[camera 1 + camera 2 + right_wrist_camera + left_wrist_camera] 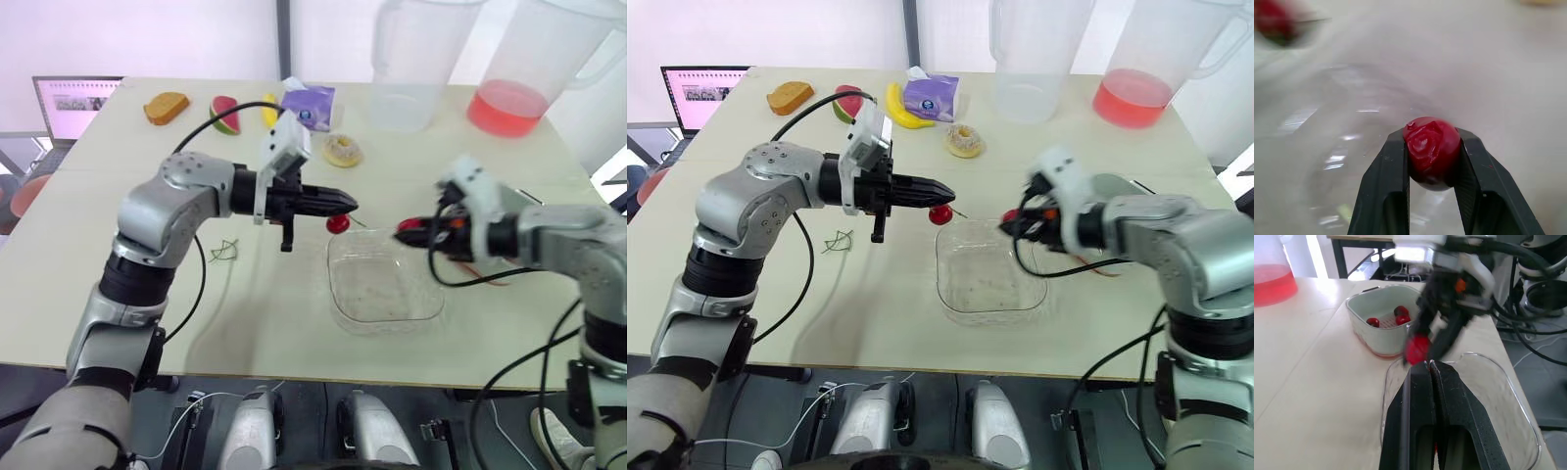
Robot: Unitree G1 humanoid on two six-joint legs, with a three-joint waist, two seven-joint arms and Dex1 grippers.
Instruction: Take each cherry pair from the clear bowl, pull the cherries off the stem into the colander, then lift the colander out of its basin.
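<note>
The left gripper point(345, 204) hangs above the table at the far left corner of the clear bowl point(384, 311). Its two black fingers point(1449, 401) are pressed together with no real gap, pinching a thin stem point(1315, 20). One cherry on the stem point(338, 223) dangles just under the fingertips, clear of the table and beside the bowl's rim.

The right gripper point(407, 232) faces it from the other side, over the bowl's far edge. The two tips are near each other but apart. Its fingers are parted only by the width of a fruit and clamp a second cherry point(1431, 152), a pad touching each flank. This fruit is dark red with a creased, dented skin.

The colander point(1359, 303) sits in its basin on the table just beside the bowl, past the right gripper. Three loose cherries point(1400, 312) lie on its perforated floor.

A bare green stem point(223, 252) lies on the table left of the bowl, under the left forearm. Farther back stand a bread slice point(165, 107), a watermelon slice point(225, 114), a banana point(269, 110), a tissue pack point(310, 106), a donut point(343, 150) and two pitchers, one clear point(416, 69) and one holding red liquid point(509, 106)
</note>
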